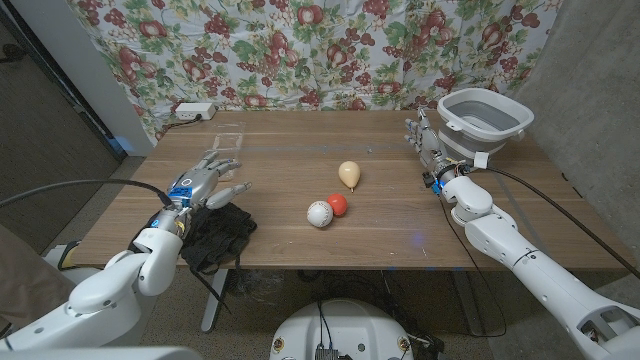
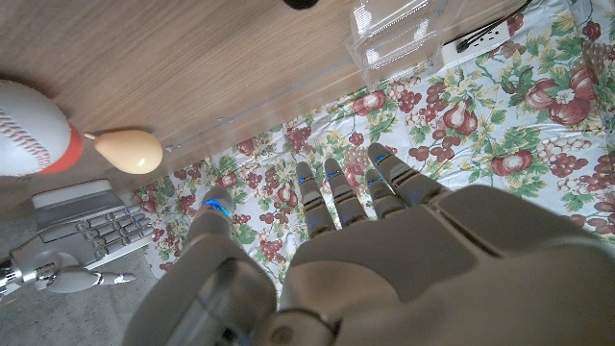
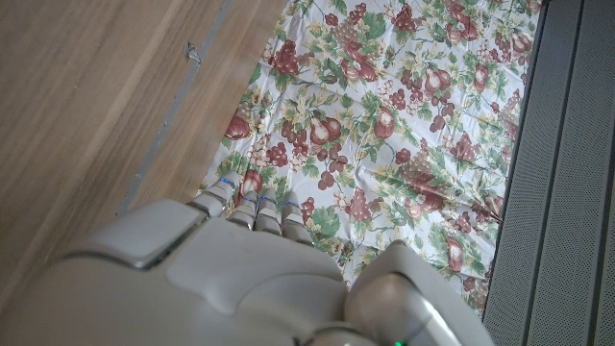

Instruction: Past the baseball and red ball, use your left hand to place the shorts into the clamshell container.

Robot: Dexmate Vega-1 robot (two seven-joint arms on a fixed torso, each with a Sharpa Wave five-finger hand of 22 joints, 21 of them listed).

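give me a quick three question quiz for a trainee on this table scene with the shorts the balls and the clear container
1. True or false: the left hand already grips the black shorts.
2. Which lies nearest the baseball? A) red ball B) clamshell container C) grey tub
3. Fill in: the pale pear-shaped thing lies ____ the two balls, toward the floral cloth.

Key:
1. False; its fingers are spread above the table, just beyond the shorts.
2. A; the two look to touch.
3. Beyond.
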